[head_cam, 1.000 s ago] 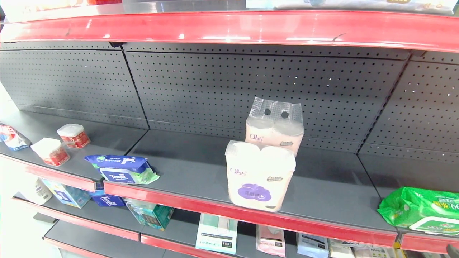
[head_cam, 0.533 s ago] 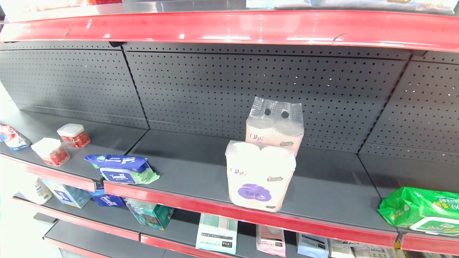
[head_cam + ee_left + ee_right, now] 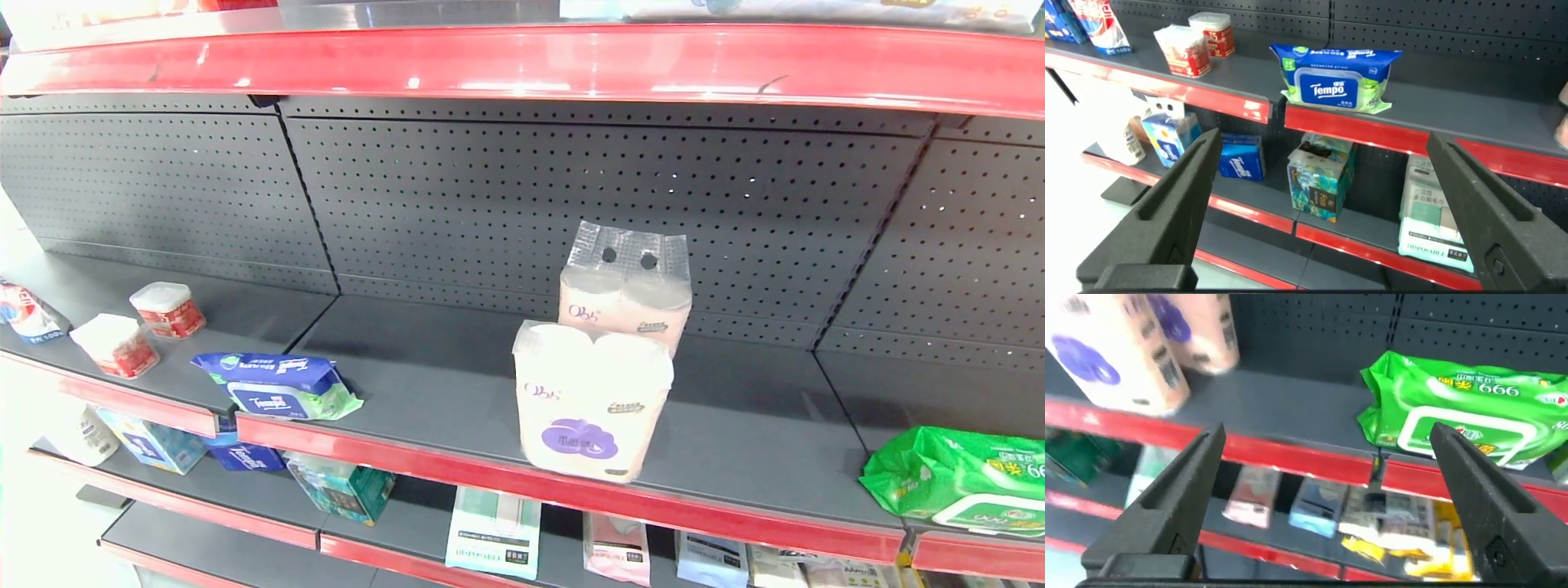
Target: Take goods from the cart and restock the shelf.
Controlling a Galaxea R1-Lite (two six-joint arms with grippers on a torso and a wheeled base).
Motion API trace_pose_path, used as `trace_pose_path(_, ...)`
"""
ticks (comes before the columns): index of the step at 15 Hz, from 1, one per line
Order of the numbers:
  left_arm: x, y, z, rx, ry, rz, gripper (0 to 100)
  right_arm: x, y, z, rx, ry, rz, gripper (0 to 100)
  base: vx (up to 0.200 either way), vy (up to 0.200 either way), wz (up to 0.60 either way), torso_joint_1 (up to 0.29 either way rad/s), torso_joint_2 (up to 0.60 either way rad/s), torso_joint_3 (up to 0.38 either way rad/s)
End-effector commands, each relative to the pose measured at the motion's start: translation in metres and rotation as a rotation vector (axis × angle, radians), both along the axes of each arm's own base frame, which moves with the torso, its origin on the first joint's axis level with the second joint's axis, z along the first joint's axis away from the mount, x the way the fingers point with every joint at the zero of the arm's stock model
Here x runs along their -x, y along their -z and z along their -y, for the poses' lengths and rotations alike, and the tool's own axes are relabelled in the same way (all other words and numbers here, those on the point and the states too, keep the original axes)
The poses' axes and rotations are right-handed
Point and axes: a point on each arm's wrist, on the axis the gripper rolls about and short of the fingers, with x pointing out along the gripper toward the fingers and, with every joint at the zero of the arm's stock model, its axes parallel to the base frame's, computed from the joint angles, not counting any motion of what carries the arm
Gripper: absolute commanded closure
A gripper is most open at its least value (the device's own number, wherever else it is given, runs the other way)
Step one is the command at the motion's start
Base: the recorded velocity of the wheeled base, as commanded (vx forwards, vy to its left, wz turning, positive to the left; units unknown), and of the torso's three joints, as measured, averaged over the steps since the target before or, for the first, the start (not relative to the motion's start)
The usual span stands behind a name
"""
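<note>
- Store shelving across the head view: grey perforated back panel point(image 3: 490, 196), dark shelf point(image 3: 441, 384) with a red front strip point(image 3: 392, 449), and an upper red strip point(image 3: 522, 61) along the top of the frame.
- Centre of the frame, right at the shelf's front edge: front roll pack point(image 3: 589, 398), upright, white wrap with a purple label, base at the red front strip.
- Just behind it, a little to the right and nearer the back panel: rear roll pack point(image 3: 627, 286), upright, with a clear handle flap and two holes on top. Touching the front one or not: cannot tell.
- Lower left of the frame: blue wipes pack point(image 3: 277, 385), lying flat at the front edge, by the seam between two shelf boards.
- Far left, on the neighbouring board: two small red-and-white tubs point(image 3: 167, 309), near each other and well apart from the roll packs.
- Lower right: green wipes pack point(image 3: 963, 478), lying flat on the board to the right, partly cut by the frame edge.
- Bottom of the frame: lower shelf point(image 3: 253, 494) with a teal box point(image 3: 343, 486), blue boxes point(image 3: 155, 445) and flat packs point(image 3: 494, 531).
- Left end effector point(image 3: 1323, 139): fingers spread wide, nothing between them, facing the blue wipes pack and the teal box.
- Right end effector point(image 3: 1327, 431): fingers spread wide, likewise empty, facing the green wipes pack, with both roll packs near.
</note>
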Motion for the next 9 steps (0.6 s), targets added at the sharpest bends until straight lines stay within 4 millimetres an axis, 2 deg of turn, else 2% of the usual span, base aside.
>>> trace_pose_path(1,0.0,0.0001,0.0,0.001,-0.001,0.0,0,0.0028,0.0011,0.0001,0.002,-0.014,0.035,0,0.0,0.0,0.0,0.0,0.0,0.0)
trace_pose_path(9,0.0,0.0001,0.0,0.001,-0.001,0.0,0,0.0027,0.0011,0.0003,-0.002,-0.006,0.035,0,0.0,0.0,0.0,0.0,0.0,0.0)
